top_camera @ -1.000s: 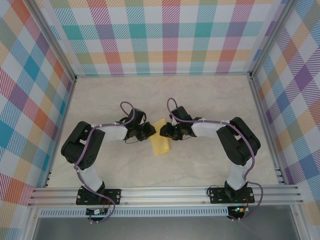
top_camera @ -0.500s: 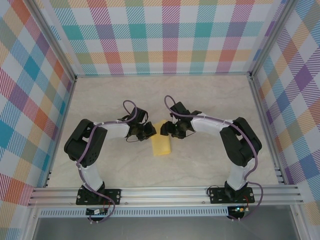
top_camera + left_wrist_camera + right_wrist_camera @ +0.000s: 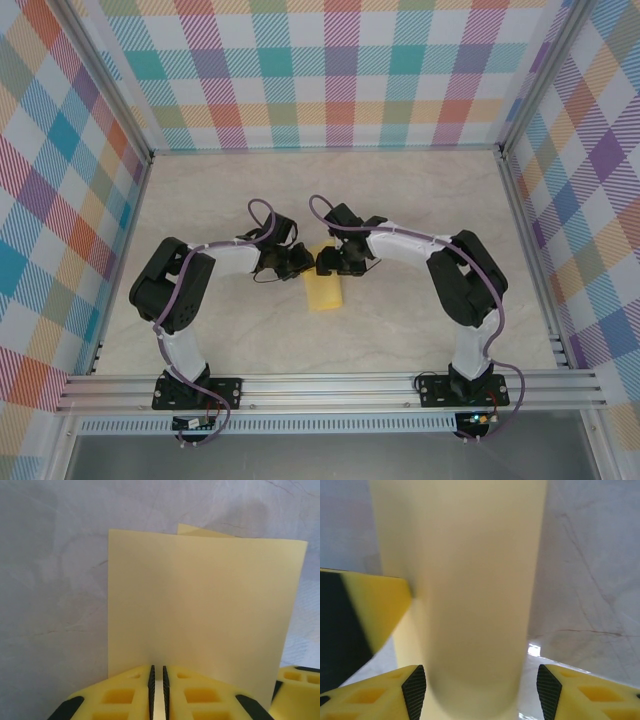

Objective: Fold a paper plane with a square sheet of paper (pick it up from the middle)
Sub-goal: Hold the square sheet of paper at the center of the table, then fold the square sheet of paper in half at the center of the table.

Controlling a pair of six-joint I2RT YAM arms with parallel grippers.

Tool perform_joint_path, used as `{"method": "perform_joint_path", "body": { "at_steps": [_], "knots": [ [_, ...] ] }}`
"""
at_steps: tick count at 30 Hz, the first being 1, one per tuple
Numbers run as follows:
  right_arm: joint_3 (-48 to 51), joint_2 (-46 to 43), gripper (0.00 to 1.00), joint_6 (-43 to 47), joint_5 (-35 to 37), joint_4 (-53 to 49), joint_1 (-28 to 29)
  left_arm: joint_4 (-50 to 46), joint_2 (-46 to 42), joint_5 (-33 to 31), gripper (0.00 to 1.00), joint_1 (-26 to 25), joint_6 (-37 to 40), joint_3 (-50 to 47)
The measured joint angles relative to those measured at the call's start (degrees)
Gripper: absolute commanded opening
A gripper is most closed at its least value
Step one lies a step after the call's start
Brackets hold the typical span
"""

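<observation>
The square sheet of paper (image 3: 322, 287) is folded over into a narrow yellow strip that lies at the table's middle, its far end lifted between the two grippers. In the left wrist view the sheet (image 3: 205, 605) stands as a flat doubled panel, and my left gripper (image 3: 158, 690) is shut on its near edge, a thin line of paper between the black pads. My right gripper (image 3: 481, 690) is open, and the sheet's rounded fold (image 3: 470, 580) bulges between its spread pads. Seen from above, the left gripper (image 3: 300, 262) and right gripper (image 3: 322, 263) nearly meet over the strip's far end.
The pale marbled tabletop (image 3: 420, 200) is bounded by aluminium rails and checked walls. One of the left gripper's fingers (image 3: 365, 615) shows close at the left in the right wrist view. Both arms bend in toward the centre.
My right gripper has opened wider and slid left over the paper's far end. The left gripper has kept its hold, almost in place.
</observation>
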State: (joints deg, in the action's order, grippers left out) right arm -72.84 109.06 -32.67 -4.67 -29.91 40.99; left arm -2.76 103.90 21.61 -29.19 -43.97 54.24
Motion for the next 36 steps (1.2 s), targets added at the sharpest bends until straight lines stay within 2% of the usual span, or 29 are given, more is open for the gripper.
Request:
{"method": "perform_joint_path", "body": {
  "at_steps": [5,8,14,26,30,36],
  "knots": [
    [0.02,0.0,0.58,0.39,0.68,-0.15,-0.02,0.11,0.0,0.48,0.2,0.0,-0.11,0.04],
    [0.11,0.0,0.53,0.39,0.72,0.13,-0.02,0.11,-0.04,0.42,0.34,0.0,-0.09,0.04],
    [1.84,0.0,0.5,0.13,1.16,0.92,-0.59,-0.33,-2.54,-1.4,0.43,-0.04,-0.98,0.02],
    [4.74,-0.7,0.48,-0.07,-1.51,3.52,-2.8,-1.29,-5.31,-4.76,0.43,-0.04,-1.01,0.02],
    [6.88,-1.7,0.49,-1.57,-4.39,6.43,-4.04,-1.79,-5.77,-5.9,0.42,-0.04,-0.98,-0.44],
    [8.22,-2.34,0.49,-4.48,-4.72,8.28,-4.52,-1.62,-6.62,-6.67,0.41,-0.04,-0.98,-1.25]
  ]
}}
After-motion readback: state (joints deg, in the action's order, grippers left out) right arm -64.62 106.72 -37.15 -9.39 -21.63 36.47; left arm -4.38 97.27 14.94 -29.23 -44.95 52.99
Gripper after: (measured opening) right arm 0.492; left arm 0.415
